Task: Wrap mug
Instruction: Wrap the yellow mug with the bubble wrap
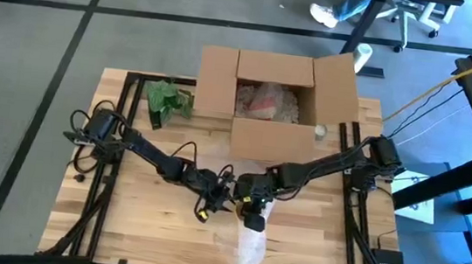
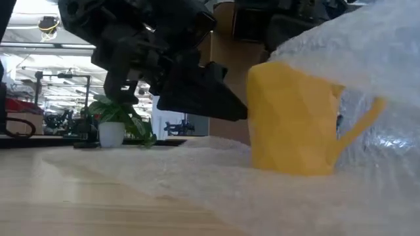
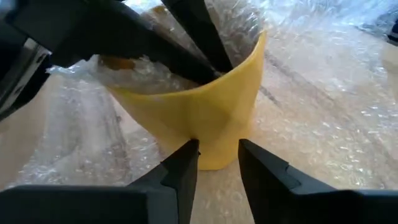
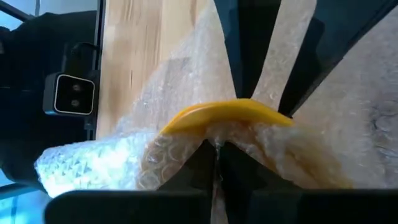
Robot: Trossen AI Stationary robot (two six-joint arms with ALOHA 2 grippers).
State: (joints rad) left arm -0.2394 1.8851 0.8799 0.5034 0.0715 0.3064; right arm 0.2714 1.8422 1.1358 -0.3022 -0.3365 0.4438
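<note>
Wrapping a yellow ceramic mug (image 2: 292,121) in clear bubble wrap sheet (image 2: 164,174) at the front middle of the wooden desk (image 1: 121,225).
Right gripper (image 4: 216,149) fingers pinch the wrap together against the mug rim; left gripper (image 3: 217,165) fingers stand narrowly apart just beside the mug base, holding nothing.

Your pale wooden slatted counter (image 1: 121,225) carries an open brown cardboard box (image 1: 270,140), a small green potted plant (image 1: 165,100), and a clear bubble-wrap sheet (image 2: 197,177) on which the yellow ceramic mug (image 2: 292,124) stands upright.
</note>
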